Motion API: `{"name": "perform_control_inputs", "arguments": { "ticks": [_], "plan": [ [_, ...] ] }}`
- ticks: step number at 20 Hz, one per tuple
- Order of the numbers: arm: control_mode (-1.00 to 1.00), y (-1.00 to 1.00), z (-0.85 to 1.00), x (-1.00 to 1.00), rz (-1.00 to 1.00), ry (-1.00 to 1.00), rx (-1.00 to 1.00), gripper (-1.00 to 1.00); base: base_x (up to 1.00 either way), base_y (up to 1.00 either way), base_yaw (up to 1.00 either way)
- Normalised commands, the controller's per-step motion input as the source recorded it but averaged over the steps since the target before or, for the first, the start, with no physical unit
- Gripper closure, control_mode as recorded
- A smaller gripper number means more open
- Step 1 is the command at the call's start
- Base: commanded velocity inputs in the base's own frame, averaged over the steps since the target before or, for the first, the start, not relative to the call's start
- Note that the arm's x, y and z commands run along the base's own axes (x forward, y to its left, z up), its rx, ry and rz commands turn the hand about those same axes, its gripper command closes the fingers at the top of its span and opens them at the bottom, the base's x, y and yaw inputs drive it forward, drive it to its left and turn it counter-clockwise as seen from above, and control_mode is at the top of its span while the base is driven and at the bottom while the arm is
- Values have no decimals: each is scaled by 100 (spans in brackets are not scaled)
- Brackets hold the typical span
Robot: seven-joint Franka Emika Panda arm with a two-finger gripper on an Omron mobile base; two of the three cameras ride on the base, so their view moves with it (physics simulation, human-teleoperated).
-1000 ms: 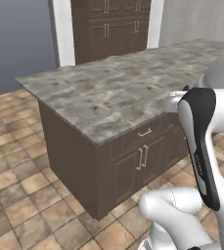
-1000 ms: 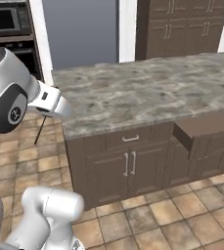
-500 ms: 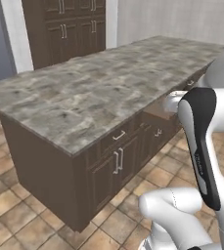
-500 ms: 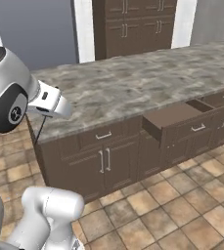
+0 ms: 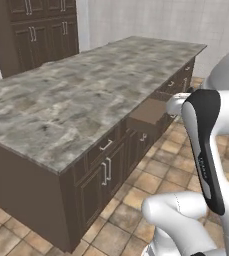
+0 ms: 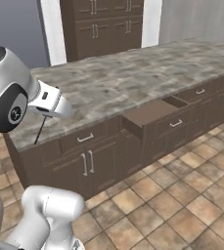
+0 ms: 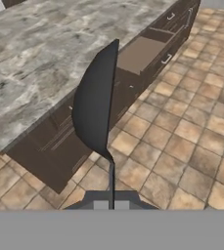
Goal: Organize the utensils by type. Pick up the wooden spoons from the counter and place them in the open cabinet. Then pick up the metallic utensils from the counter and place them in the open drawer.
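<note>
Clamped in the gripper (image 7: 111,205) is the thin dark utensil (image 7: 96,105), its stem pinched between the two closed fingertips and its dark head rising straight ahead of the hand; in the right base view it shows as a fine dark rod (image 6: 39,131) hanging below the wrist. Ahead of the utensil's tip and off to one side sits the open drawer (image 7: 142,52), pulled out from the island front, its flat lighter-brown bottom bare. It is well apart from the tool, with the island's countertop and cabinet front between them. To do this step well, I judge the hand should be carried over the drawer's front wall (image 6: 150,128) before lowering, with the long stem kept clear of the counter (image 5: 76,95) edge, and the fingers parted only once the head is low inside, so the piece does not bounce out onto the tiles.
</note>
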Motion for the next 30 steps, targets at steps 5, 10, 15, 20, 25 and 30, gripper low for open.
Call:
{"name": "perform_control_inputs", "arguments": {
  "ticks": [5,10,15,20,25,30],
  "plan": [
    [100,0,0,0,0,0,0,100,43,4,-26],
    [100,0,0,0,0,0,0,100,54,11,-25],
    [100,0,0,0,0,0,0,100,55,15,-21],
    [100,0,0,0,0,0,0,100,54,7,-21],
    [100,0,0,0,0,0,0,100,58,10,-21],
    [100,0,0,0,0,0,0,100,58,16,-22]
  ]
}}
